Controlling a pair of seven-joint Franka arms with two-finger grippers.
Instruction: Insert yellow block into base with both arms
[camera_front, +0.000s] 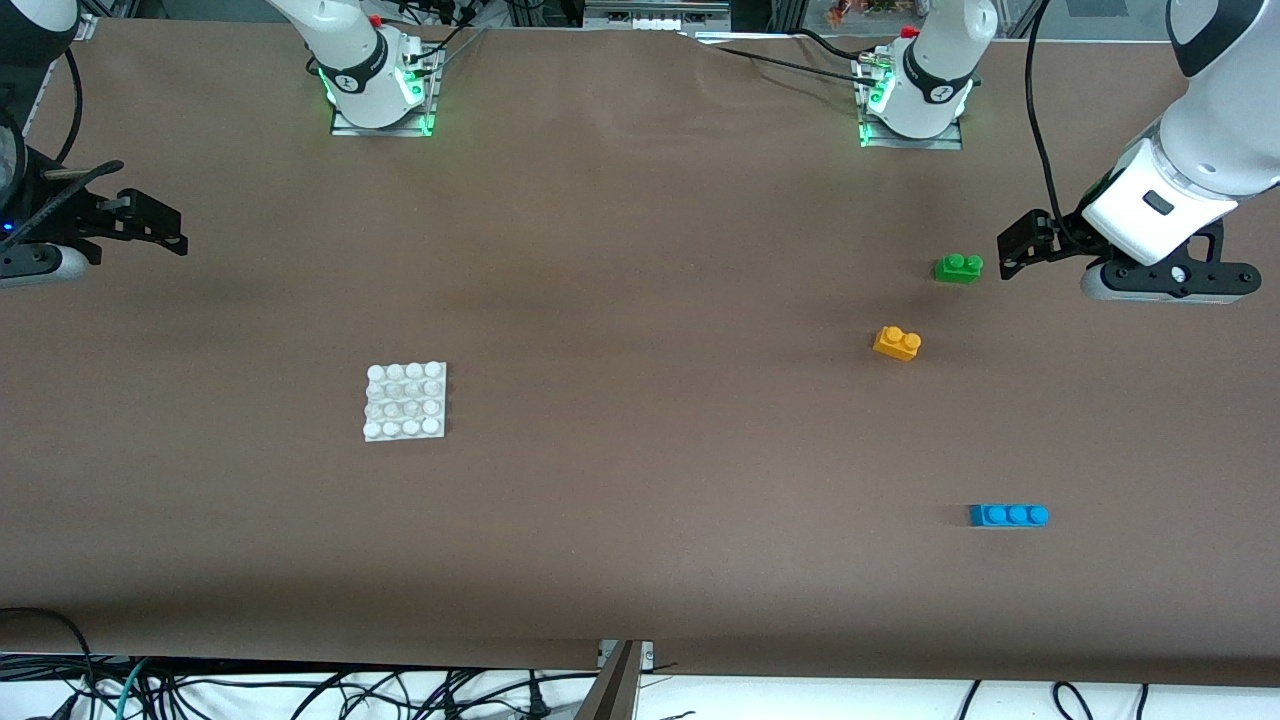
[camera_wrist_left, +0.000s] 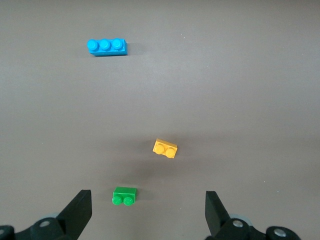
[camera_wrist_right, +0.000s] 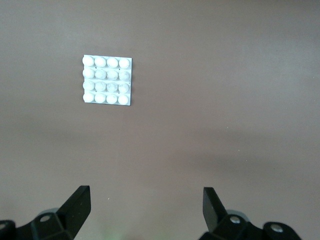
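The task is at its very beginning: nothing is picked up yet. The yellow block (camera_front: 897, 343) lies flat on the brown desk (camera_front: 640, 300), studs up and a little turned. I take it as the landmark. The green brick (camera_front: 958, 268) lies near it, farther from the front camera and a little toward the left arm's end of the desk. The blue brick (camera_front: 1008, 515) lies well apart from the yellow block, nearer to the front camera. The base (camera_front: 405, 402) rests well apart from the yellow block, toward the right arm's end of the desk, with no brick on it.

The left gripper (camera_front: 1012, 250) hangs high above the desk, well away from both the green brick and the yellow block. Its jaws are spread wide and hold nothing. The right gripper (camera_front: 165, 228) waits high at the right arm's end of the desk, well apart from the yellow block, also wide open and empty.

In my judgement the step in hand is the approach to the yellow block. The next move asks the left gripper to come over the block, to turn so that the jaws match its tilted sides, and to descend without pushing the green brick. The right gripper probably must hold the base steady.
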